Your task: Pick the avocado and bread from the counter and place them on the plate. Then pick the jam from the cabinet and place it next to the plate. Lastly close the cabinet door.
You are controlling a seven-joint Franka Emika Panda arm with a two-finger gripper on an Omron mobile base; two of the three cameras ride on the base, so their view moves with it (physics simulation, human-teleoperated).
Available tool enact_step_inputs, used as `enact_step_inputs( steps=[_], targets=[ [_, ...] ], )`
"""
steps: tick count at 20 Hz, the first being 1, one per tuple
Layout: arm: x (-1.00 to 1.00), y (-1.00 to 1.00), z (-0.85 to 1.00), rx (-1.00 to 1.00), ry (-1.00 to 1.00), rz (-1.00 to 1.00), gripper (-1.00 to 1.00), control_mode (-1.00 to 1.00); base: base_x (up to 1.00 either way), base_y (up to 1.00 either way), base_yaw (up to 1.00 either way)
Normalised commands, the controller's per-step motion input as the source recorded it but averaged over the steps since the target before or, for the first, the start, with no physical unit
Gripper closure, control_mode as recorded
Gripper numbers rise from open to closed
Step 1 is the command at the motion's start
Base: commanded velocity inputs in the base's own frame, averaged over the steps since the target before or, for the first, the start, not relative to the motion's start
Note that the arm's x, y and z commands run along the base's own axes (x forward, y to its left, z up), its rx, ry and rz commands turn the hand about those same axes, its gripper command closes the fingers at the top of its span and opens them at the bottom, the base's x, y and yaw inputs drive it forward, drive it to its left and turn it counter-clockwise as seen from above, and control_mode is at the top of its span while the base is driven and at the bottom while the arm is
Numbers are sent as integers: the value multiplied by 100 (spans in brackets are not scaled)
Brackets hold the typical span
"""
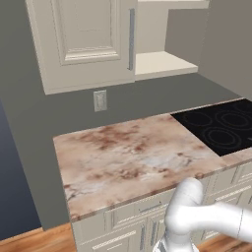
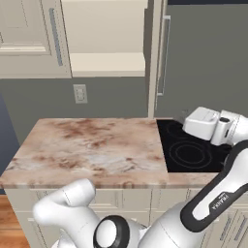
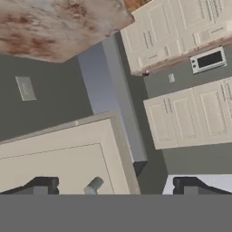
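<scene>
Beige stone tabletop (image 1: 128,157) with reddish-brown marbling is lying across the centre of both base views. Cream raised-panel wall cabinet (image 1: 83,39) is showing at the upper left of the left base view, its shelf (image 1: 162,64) exposed beside the grey bar handle (image 1: 131,39). Dark-tipped gripper (image 3: 113,186) is sitting at the hand view's bottom, fingers spread wide apart, holding nothing.

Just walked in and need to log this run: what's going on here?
The white arm is holding nothing. Its pincer is open, and its hand hangs over the black cooktop at the right end of the counter. The hand camera looks sideways at the wall cabinet. That cabinet's left door is shut beside an open shelf. No avocado, bread, plate or jam can be made out.
</scene>
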Motion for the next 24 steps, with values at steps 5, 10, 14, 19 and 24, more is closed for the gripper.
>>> enact_step_inputs(
  steps=[5, 10, 14, 19, 24],
  targets=[
    [65, 3, -37, -10, -19, 0, -100, -100, 0, 0, 0],
    [76, 1, -45, -6, -21, 0, -100, -100, 0, 0, 0],
    [77, 0, -36, -1, -21, 0, -100, -100, 0, 0, 0],
    [82, 0, -34, 0, -18, 0, -100, -100, 0, 0, 0],
    [88, 0, -41, 0, -17, 0, -100, -100, 0, 0, 0]
  ],
)
